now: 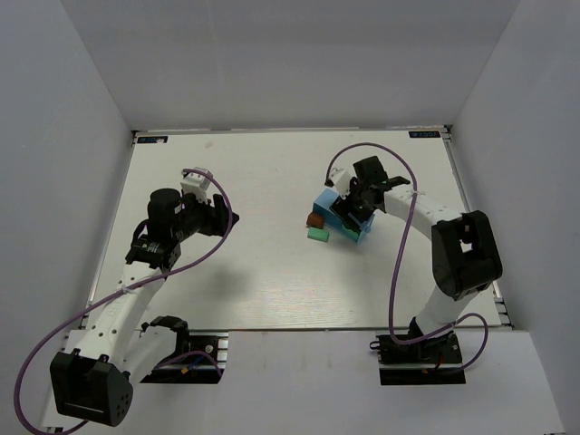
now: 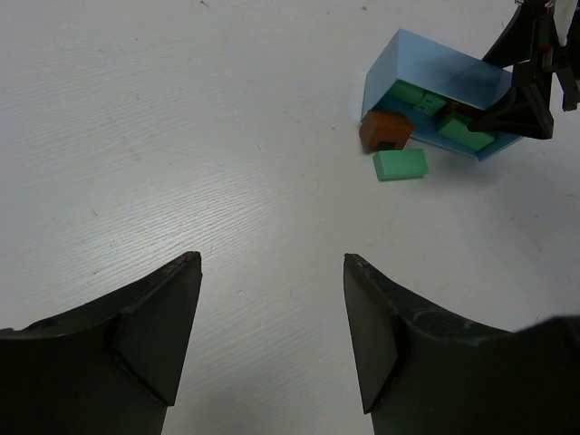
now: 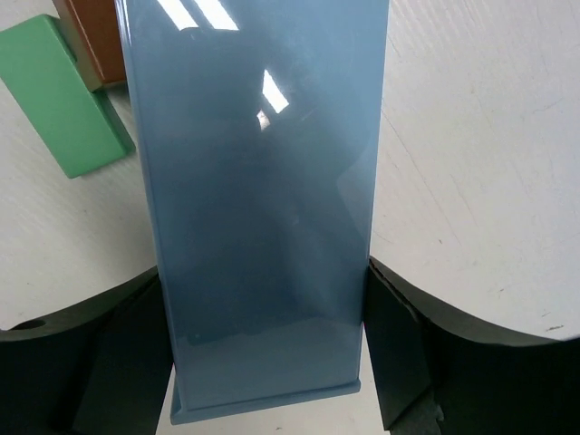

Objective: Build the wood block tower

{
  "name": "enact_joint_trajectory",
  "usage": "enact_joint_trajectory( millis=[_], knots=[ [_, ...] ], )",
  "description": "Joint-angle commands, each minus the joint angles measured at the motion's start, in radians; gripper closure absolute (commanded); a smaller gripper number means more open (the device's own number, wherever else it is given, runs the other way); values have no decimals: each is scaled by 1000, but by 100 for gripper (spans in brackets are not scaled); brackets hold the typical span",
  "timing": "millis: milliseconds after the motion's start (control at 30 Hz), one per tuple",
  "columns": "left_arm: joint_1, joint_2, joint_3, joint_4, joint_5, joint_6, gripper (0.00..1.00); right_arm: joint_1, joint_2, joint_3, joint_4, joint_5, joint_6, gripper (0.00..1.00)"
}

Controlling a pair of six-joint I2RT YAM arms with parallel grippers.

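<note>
Right hand [image 3: 267, 340] clamps the tilted box [image 3: 263, 181]; green block [image 3: 63, 95] and brown block [image 3: 95, 32] lie just beyond it, perhaps touching. Left hand [image 2: 272, 299] gapes over white bench [image 2: 181, 136]; grey walls [image 1: 272, 54] around.

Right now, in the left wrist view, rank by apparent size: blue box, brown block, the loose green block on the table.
1. blue box: clearly the largest.
2-3. brown block and loose green block: about alike. The brown looks bulkier and the green longer, so I won't rank them.
</note>
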Motion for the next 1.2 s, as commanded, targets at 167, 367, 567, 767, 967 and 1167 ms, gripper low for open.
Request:
enact_joint_trajectory(
  millis=[167, 367, 567, 767, 967, 1167],
  knots=[
    [-2, -20, 25, 1, 27, 6, 26, 1, -14, 33, -10, -37, 2, 100],
    [-2, -20, 25, 1, 27, 6, 26, 12, -64, -21, 88, 28, 8, 100],
    [-2, -20, 25, 1, 27, 6, 26, 32, -83, -70, 170, 164, 16, 100],
    [-2, -20, 25, 1, 27, 6, 26, 59, -58, -101, 225, 293, 16, 100],
    [-2, -20, 25, 1, 27, 6, 26, 52, -34, -50, 141, 147, 28, 55],
    [-2, -20, 25, 1, 27, 6, 26, 50, -2, -6, 90, 74, 33, 35]
  ],
)
